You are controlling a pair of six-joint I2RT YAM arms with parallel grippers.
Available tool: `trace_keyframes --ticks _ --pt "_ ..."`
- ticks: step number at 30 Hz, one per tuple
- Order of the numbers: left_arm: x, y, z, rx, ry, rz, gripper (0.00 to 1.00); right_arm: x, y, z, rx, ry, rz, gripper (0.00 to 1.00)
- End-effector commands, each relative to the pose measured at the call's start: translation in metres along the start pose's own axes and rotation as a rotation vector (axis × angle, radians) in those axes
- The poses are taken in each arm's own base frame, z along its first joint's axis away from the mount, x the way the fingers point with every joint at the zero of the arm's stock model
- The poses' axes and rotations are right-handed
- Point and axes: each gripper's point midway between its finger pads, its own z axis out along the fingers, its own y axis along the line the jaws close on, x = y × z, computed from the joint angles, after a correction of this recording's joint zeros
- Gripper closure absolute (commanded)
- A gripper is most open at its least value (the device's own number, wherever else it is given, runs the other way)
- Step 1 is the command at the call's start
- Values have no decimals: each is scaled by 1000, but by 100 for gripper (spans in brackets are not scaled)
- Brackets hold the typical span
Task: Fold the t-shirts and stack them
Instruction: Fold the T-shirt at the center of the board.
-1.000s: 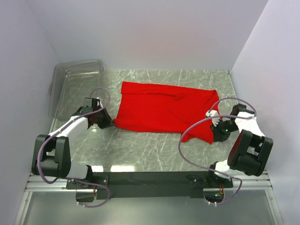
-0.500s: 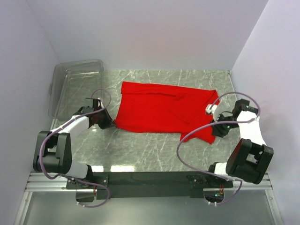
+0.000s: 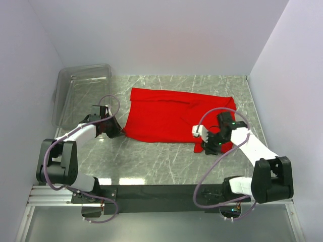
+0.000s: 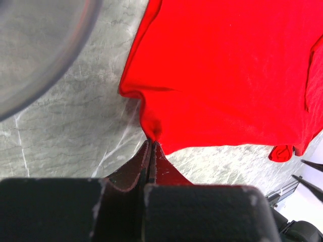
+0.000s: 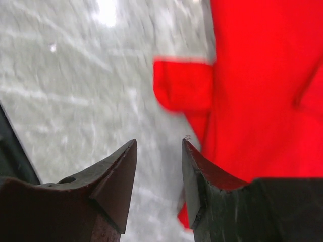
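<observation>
My left hand (image 4: 151,151) pinches the red t-shirt (image 3: 171,113) at its near-left corner on the table (image 3: 151,161), while my right hand (image 5: 159,146) hovers spread over its near-right edge.

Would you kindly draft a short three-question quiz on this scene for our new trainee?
1. True or false: the right gripper is open.
2. What sits at the far left of the table? A) clear plastic bin B) metal bowl C) cardboard box
3. Fill in: the left gripper is shut on the edge of the ___ t-shirt.
Key: 1 true; 2 A; 3 red.
</observation>
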Motion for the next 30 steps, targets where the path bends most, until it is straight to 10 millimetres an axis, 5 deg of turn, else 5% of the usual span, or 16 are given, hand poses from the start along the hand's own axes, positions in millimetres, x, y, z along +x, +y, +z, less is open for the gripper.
trace_keyframes --ticks 1,13,16,18,20,21,23,27,30 --pt "-15 -14 -3 53 -42 27 98 -15 -12 17 66 -8 -8 52" --pt "-14 -15 -8 57 -56 20 98 -12 -23 49 101 90 21 52" --pt "-16 -16 -8 59 -59 20 98 -14 -22 54 105 98 31 58" --pt "-17 -17 -8 63 -62 22 98 -17 -17 57 88 99 38 72" --pt "-17 -16 -8 59 -60 23 98 -19 -10 56 59 103 36 96" --pt "-17 -15 -8 59 -60 27 99 -24 -4 55 31 85 33 100" --pt "-17 -14 -9 58 -61 26 99 -35 3 43 -2 44 -31 100" --pt "-17 -13 -10 58 -61 31 99 -45 59 14 -237 -8 -119 100" --pt "-18 -12 -10 60 -64 35 99 -53 73 5 -319 -36 -122 100"
